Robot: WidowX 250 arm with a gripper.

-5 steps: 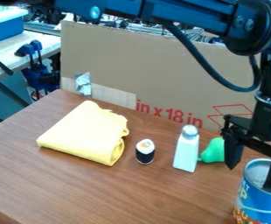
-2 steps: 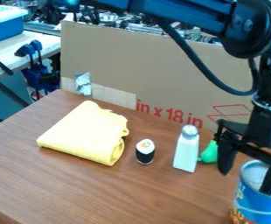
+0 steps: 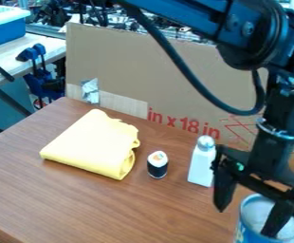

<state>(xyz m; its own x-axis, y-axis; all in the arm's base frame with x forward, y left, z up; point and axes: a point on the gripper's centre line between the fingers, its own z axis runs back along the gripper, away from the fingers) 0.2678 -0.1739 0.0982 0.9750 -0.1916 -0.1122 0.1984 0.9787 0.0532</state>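
While gripper (image 3: 247, 222) gapes wide, fingertip (image 3: 273, 229) at can (image 3: 256, 213)

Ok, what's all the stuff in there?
Folded cloth: 1, yellow, table's left
Toy sushi: 1, white and black, middle
Silver-topped bottle: 1, white, centre right
Round metal can: 1, blue, lower right
Small bit: 1, green, right
Wooden table: 1, brown, underneath
Cardboard sheet: 1, tan, behind table
White-lidded box: 1, blue, upper left
Clamps: uncountable, blue, left
Clutter: uncountable, mixed, behind cardboard
Robot arm: 1, black, upper right
Two-finger claw: 1, black, at can
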